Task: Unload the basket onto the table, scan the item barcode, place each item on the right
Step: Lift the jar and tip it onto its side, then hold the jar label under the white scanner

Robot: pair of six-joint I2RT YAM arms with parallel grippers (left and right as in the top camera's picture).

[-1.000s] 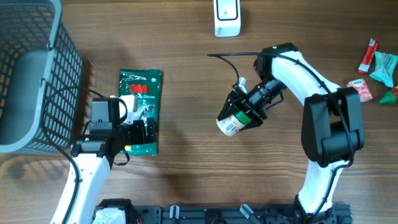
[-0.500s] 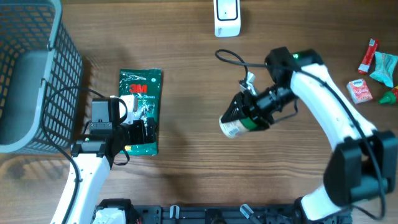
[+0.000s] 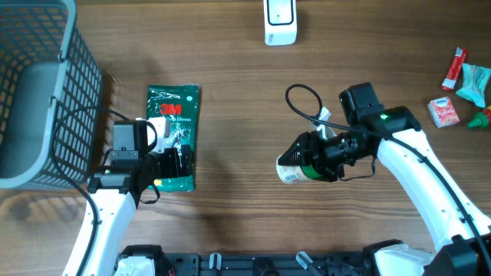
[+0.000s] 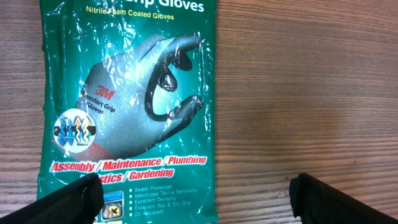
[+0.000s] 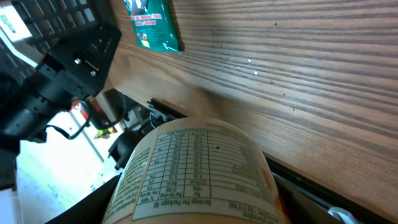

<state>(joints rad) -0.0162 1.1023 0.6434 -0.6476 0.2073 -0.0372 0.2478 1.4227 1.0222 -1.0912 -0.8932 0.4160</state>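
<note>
White-labelled canister point(image 3: 288, 170) sits clamped in the half-spread jaws of the right pincer point(image 3: 305, 159), projecting past its tips. Probably rigid, light, slick-sided: best held mid-body, label outward. Empty, the left pincer point(image 4: 198, 190) gapes wide above the glove packet point(image 4: 127, 106).

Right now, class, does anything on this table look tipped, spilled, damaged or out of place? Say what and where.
Nothing is spilled or broken. The one oddity: the canister is held sideways in the right hand. The glove packet lies flat, its wrapper slightly crinkled.
</note>
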